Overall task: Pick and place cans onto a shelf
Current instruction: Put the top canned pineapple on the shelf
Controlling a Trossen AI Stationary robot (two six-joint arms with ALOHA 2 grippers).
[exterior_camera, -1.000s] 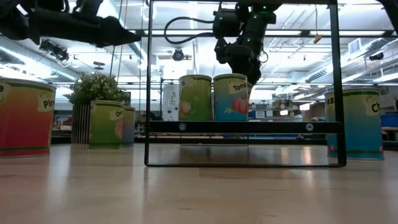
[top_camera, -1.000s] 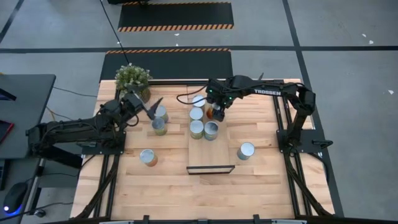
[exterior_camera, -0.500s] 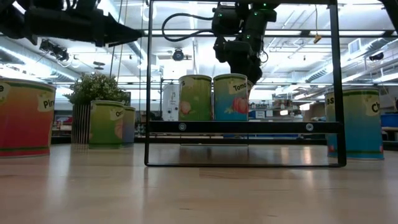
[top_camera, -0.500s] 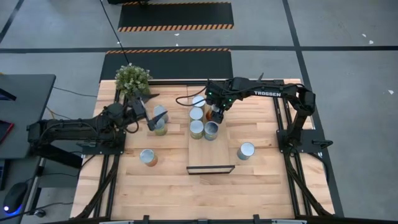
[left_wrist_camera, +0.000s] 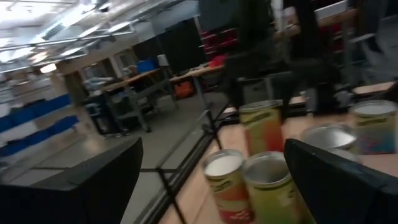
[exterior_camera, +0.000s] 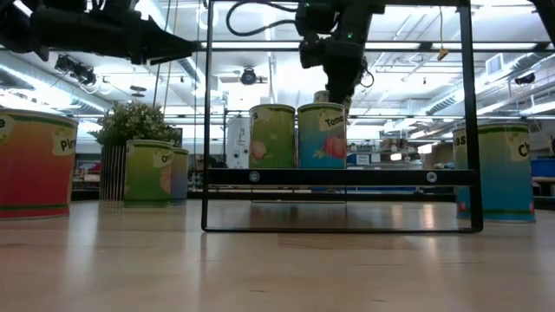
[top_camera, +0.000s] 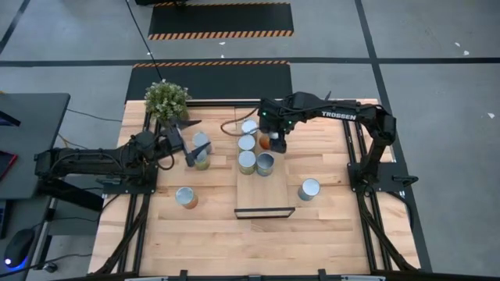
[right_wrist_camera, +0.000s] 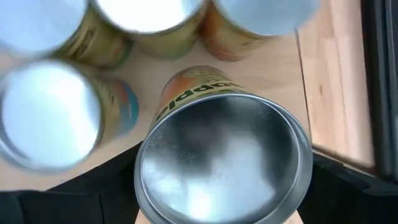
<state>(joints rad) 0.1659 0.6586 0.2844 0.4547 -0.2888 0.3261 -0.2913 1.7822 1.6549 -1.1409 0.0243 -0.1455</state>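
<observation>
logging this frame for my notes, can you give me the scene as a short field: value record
setting: plank table, two arms, potted plant at far left corner
shelf: light board at table centre, four cans on its far half
right end effector: over the shelf's far right part, fingers either side of an orange-labelled can; whether they grip it cannot be told
left end effector: open, above the two cans left of the shelf
loose cans: one near left, one right of shelf
</observation>
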